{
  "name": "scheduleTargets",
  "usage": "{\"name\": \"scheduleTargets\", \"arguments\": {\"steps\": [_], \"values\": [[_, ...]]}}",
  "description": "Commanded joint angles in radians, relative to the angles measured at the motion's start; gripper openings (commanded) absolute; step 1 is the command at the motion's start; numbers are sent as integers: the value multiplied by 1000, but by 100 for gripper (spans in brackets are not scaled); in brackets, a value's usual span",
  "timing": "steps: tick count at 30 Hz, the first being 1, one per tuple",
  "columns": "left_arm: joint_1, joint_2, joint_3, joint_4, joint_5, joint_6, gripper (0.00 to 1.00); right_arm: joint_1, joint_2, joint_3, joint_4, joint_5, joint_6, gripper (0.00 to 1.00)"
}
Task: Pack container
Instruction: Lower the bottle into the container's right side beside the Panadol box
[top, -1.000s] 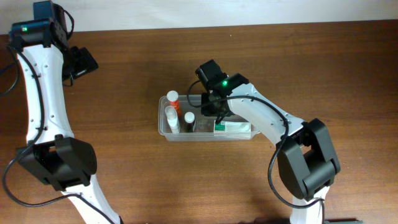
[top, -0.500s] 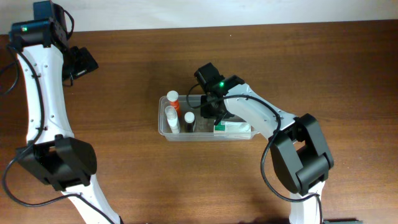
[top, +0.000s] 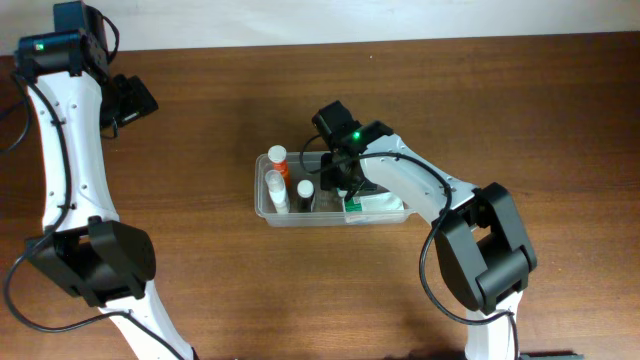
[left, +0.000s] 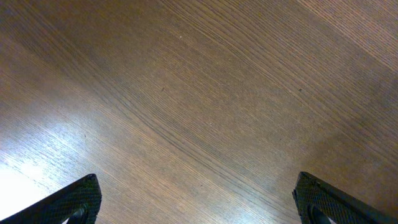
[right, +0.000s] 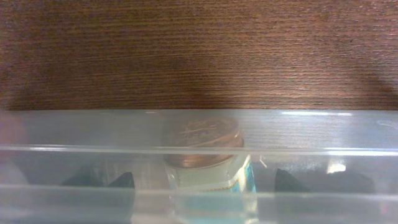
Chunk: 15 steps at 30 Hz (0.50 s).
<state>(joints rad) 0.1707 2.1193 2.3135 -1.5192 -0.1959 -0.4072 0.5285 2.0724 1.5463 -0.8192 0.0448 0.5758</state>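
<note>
The clear plastic container (top: 263, 208) stands mid-table. It holds an orange bottle (top: 277, 156) with a white cap, a white bottle (top: 275, 190), a dark bottle with a white cap (top: 304, 190) and a white-and-green carton (top: 378, 206). My right gripper (top: 341, 182) reaches down into the container between the dark bottle and the carton. In the right wrist view its fingers (right: 199, 182) are open, seen through the container wall (right: 323, 130), with a brown-capped, teal-labelled bottle (right: 204, 133) standing between them, untouched. My left gripper (top: 130, 100) is open and empty over bare table at the far left (left: 199, 205).
The brown wooden table (top: 520, 120) surrounds the container. A white wall edge runs along the back. The right arm's links lie over the container's right half.
The right arm's elbow has swung a little left and the gripper has settled slightly into the container. The left arm has not moved.
</note>
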Motion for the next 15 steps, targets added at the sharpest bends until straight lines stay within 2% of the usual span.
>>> {"name": "scheduleTargets", "arguments": {"steps": [1, 8, 11, 15], "values": [[2, 2, 13, -1, -11, 5, 100, 9, 4, -5, -11, 8, 1, 64], [2, 2, 13, -1, -11, 5, 99, 9, 4, -5, -22, 5, -3, 64], [2, 2, 13, -1, -11, 5, 99, 9, 5, -5, -18, 14, -21, 70], [2, 2, 13, -1, -11, 5, 99, 8, 7, -5, -8, 24, -21, 72]]}}
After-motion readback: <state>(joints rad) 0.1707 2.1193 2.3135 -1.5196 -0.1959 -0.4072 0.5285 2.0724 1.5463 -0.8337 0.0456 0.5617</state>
